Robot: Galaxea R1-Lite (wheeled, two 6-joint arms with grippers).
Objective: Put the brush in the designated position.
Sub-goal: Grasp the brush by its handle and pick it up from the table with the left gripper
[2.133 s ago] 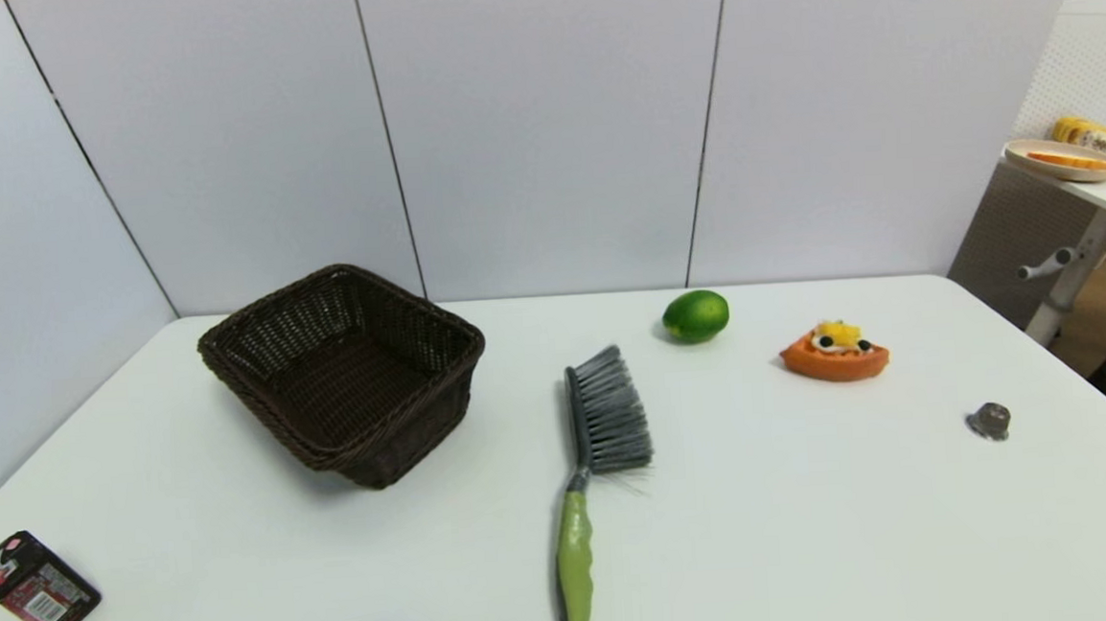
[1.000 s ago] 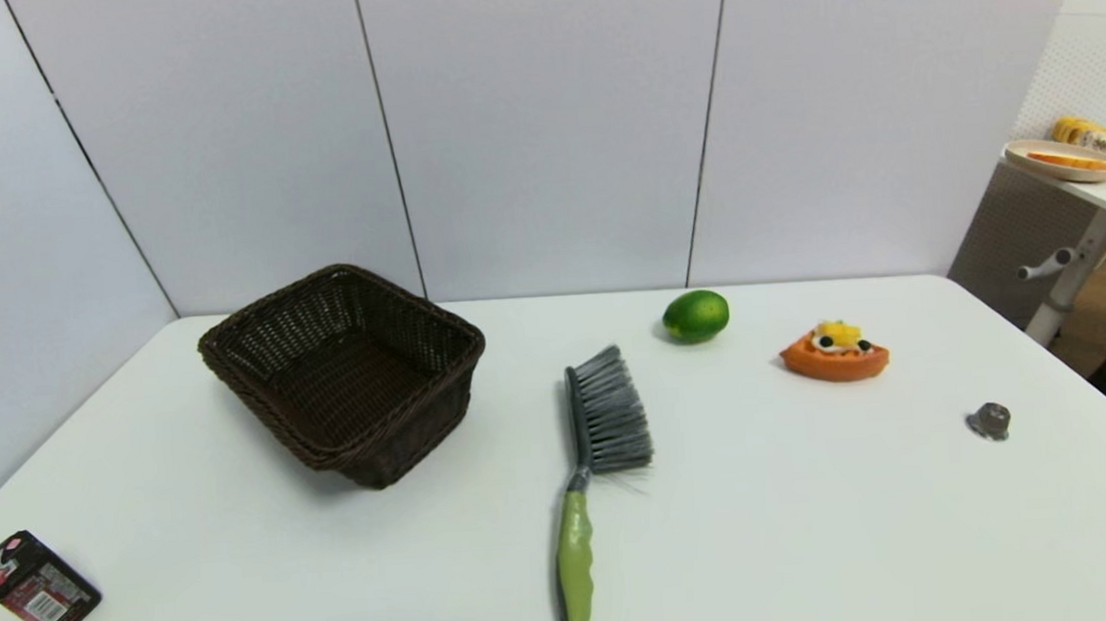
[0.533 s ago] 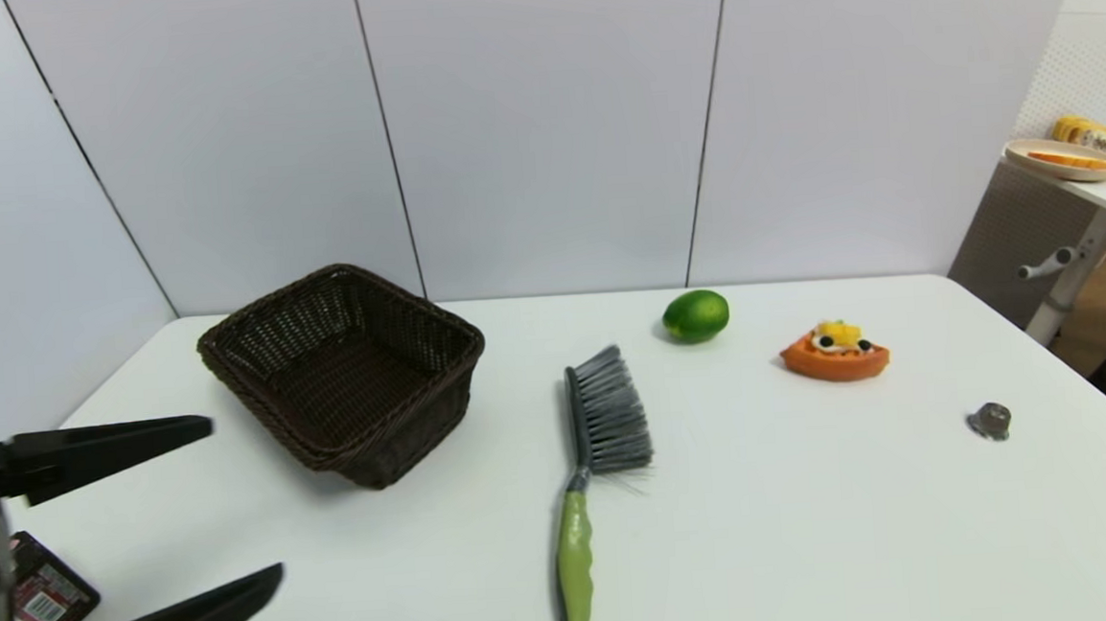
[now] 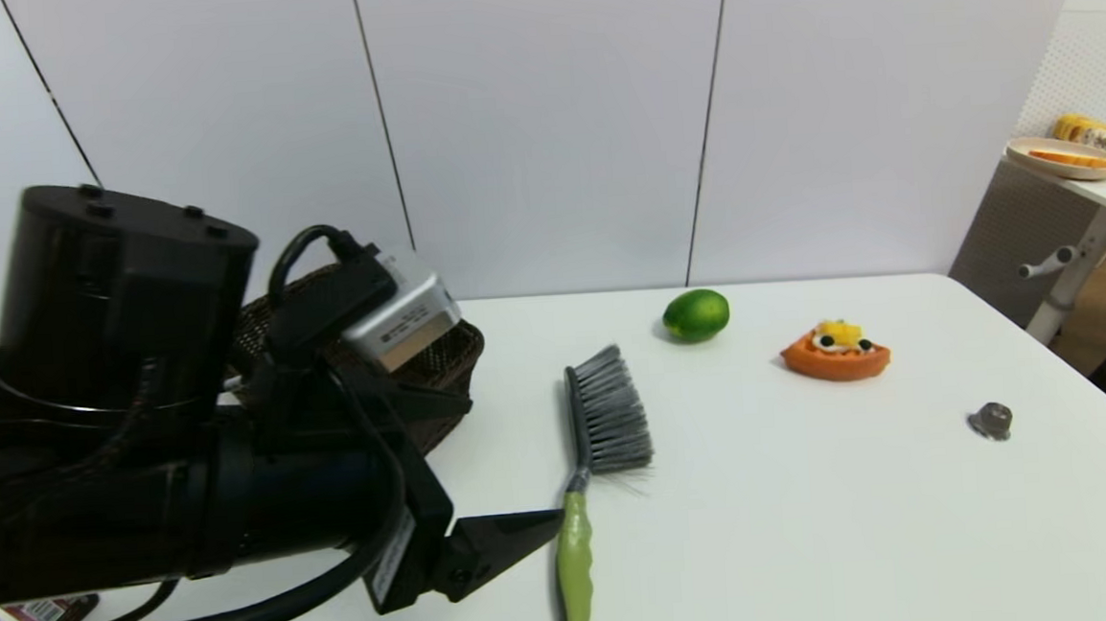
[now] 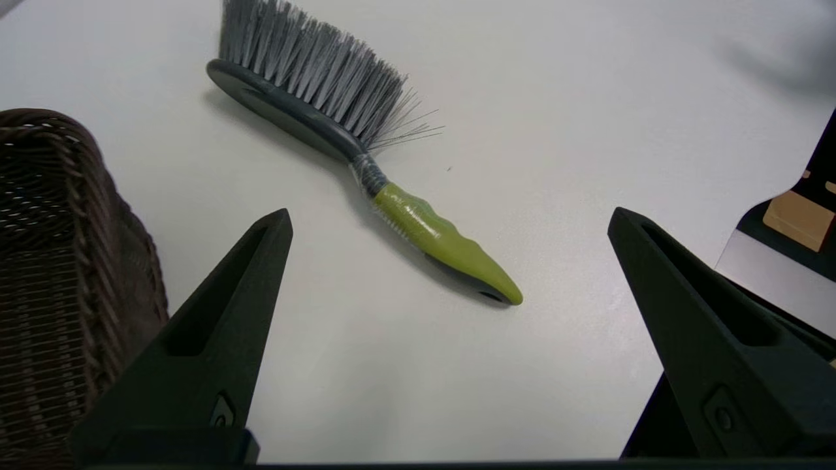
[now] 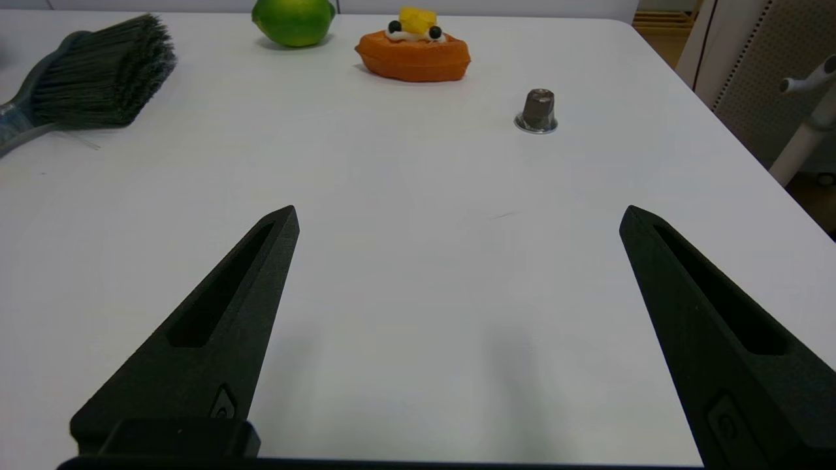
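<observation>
Left jaws wide apart, seemingly just short of brush (image 5: 366,163) handle.

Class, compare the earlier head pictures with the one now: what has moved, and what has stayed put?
The left gripper has swung in from the robot's left, open, to just beside the brush handle, holding nothing. Its arm now hides much of the wicker basket. Brush, lime, orange toy and the out-of-view right gripper show no change.

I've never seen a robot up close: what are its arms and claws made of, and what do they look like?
The left arm is matte black with a drum-shaped joint, looping black cables and a small silver box. Each claw, left claw and right claw, has two long black pointed fingers with slotted sides.
</observation>
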